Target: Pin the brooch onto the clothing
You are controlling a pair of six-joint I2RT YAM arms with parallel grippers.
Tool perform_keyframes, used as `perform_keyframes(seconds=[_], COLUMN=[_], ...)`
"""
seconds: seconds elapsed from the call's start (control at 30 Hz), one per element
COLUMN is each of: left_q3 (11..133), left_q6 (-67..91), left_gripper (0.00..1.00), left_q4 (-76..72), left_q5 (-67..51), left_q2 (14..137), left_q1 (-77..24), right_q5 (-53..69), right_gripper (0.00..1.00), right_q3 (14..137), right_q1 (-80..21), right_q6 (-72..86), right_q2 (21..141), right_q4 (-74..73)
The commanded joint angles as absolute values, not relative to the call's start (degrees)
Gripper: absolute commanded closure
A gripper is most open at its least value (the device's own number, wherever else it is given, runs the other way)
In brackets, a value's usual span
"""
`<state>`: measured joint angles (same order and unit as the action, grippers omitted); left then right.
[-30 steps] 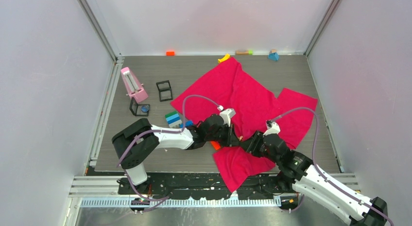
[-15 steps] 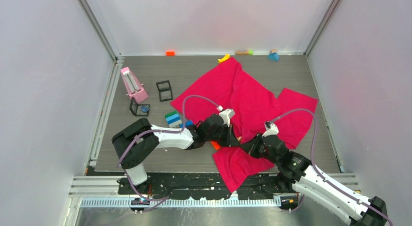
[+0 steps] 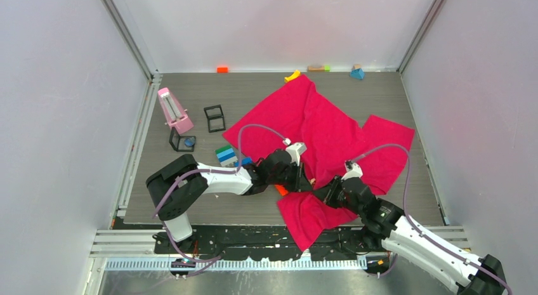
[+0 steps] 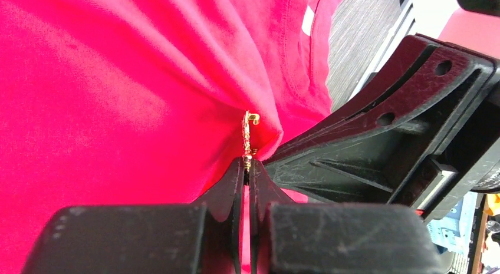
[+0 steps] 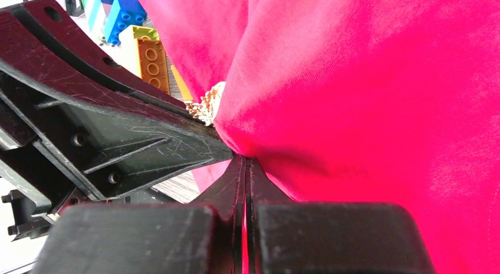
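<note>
The clothing, a crimson T-shirt, lies spread over the middle and right of the table. Both grippers meet at its near fold. My left gripper is shut on the brooch, whose thin golden edge with a small hook stands against the red fabric. The white neck label shows above. My right gripper is shut on a bunched pinch of the clothing, right beside the left fingers. The brooch peeks out between those fingers and the fabric. From above, the left gripper and right gripper nearly touch.
Stacked toy blocks stand just behind the left arm, and an orange piece lies under it. A pink metronome-like thing and black wire cubes stand at the left. Small toys line the back wall.
My right gripper has shut on a fold of the clothing and moved slightly down. The left gripper has kept its hold and place.
</note>
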<state>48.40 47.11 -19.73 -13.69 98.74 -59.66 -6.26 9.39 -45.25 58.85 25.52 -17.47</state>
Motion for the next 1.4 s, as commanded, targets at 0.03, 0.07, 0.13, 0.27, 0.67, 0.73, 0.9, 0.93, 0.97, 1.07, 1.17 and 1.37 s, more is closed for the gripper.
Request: perform_keyframes(seconds=[0.03, 0.07, 0.13, 0.27, 0.67, 0.73, 0.9, 0.93, 0.97, 1.07, 1.17, 1.37], left_q3=[49.0, 49.0, 49.0, 49.0, 49.0, 49.0, 48.8, 48.9, 49.1, 49.9, 50.1, 51.1], left_q6=[46.0, 45.9, 45.9, 46.1, 45.6, 45.2, 44.3, 44.2, 44.1, 43.8, 44.2, 44.6], left_gripper=[1.0, 1.0, 1.0, 1.0, 1.0, 1.0, 1.0, 1.0, 1.0, 1.0, 1.0, 1.0], left_q4=[-28.7, -28.8, -29.4, -30.3, -26.1, -24.2, -20.5, -19.9, -19.3, -17.7, -17.3, -16.6], left_q5=[-17.7, -17.9, -18.4, -19.6, -18.4, -18.2, -19.9, -20.7, -21.7, -25.4, -29.4, -35.1], left_q2=[95.4, 95.3, 95.5, 96.0, 96.0, 95.7, 95.7, 95.9, 96.1, 97.3, 98.6, 100.8], left_q1=[-59.9, -59.9, -59.9, -59.9, -59.7, -59.3, -57.4, -57.0, -56.7, -55.8, -54.9, -53.7], right_q5=[-5.6, -5.4, -5.1, -4.9, -5.9, -6.9, -9.6, -10.2, -10.5, -11.8, -12.4, -13.1], right_gripper=[0.99, 0.99, 0.99, 0.99, 0.91, 0.82, 0.57, 0.53, 0.49, 0.43, 0.4, 0.27], right_q3=[8.5, 8.4, 8.3, 8.3, 12.2, 14.0, 18.8, 19.4, 20.4, 22.2, 24.5, 27.0], right_q1=[-45.5, -45.6, -45.5, -45.5, -45.6, -45.5, -45.5, -45.5, -45.6, -45.5, -45.5, -45.5], right_q6=[59.5, 59.6, 59.6, 59.6, 57.7, 56.8, 54.8, 54.1, 53.8, 52.3, 51.0, 44.7], right_q2=[28.4, 28.8, 29.8, 31.7, 29.6, 27.8, 23.8, 23.4, 22.8, 22.0, 22.0, 24.5], right_q4=[-15.5, -15.3, -14.5, -12.2, -18.5, -21.9, -30.1, -31.0, -32.3, -34.0, -34.0, -32.7])
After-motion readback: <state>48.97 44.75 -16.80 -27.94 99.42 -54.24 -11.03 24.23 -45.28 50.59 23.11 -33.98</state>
